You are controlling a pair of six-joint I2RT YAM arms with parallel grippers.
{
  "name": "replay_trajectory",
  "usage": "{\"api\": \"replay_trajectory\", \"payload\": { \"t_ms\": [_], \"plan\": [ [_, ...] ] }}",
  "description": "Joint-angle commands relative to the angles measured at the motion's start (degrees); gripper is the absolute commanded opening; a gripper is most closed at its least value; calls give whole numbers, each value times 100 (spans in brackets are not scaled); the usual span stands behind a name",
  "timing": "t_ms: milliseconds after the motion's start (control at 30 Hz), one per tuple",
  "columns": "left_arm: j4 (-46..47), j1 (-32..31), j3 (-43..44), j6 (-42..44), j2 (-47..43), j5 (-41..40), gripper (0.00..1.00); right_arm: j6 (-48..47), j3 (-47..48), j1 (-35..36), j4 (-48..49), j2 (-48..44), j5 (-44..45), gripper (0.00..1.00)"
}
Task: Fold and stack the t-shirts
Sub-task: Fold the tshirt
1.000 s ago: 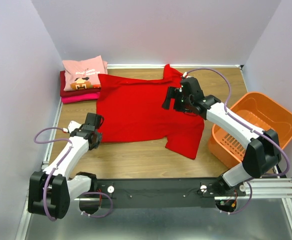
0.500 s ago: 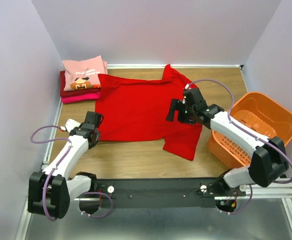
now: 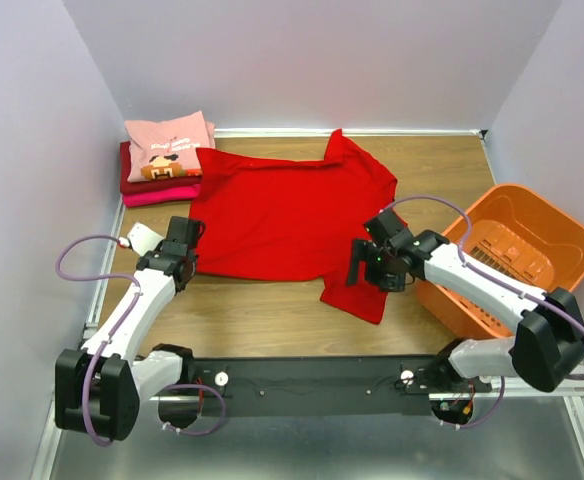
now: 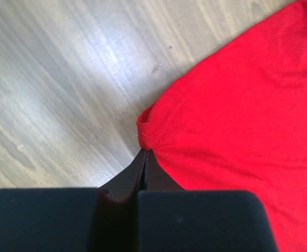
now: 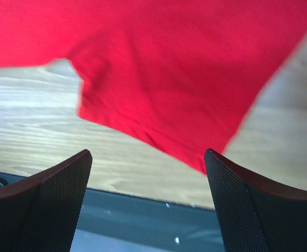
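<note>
A bright red t-shirt (image 3: 277,215) lies spread on the wooden table. My left gripper (image 3: 186,240) is shut on its near left corner; in the left wrist view the closed jaws (image 4: 144,153) pinch a bunched bit of the red cloth (image 4: 237,105). My right gripper (image 3: 372,273) hangs open above the shirt's near right sleeve (image 3: 357,295), holding nothing. In the right wrist view the wide-apart fingers (image 5: 64,194) frame the sleeve's edge (image 5: 159,68) and bare wood. A folded stack sits at the back left, a pink printed t-shirt (image 3: 170,145) over dark red and magenta ones (image 3: 160,192).
An orange plastic basket (image 3: 532,225) stands at the right, close beside my right arm. Purple walls close in the table on three sides. The black rail (image 3: 312,380) with both arm bases runs along the near edge.
My right gripper has come from the shirt's far right part toward the near edge, over the near right sleeve. The left gripper has shifted slightly back and left with its corner.
</note>
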Motion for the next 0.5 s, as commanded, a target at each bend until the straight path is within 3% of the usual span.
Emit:
{"api": "replay_trajectory", "payload": {
  "t_ms": [0, 333, 467],
  "plan": [
    [356, -29, -66, 419, -219, -321, 0, 659, -187, 57, -826, -260, 306, 94],
    [506, -29, -128, 850, -351, -198, 0, 1468, -635, 119, -1407, -541, 227, 91],
    [567, -29, -233, 929, -412, -127, 0, 1521, -810, 119, -1311, -340, 236, 84]
  ]
}}
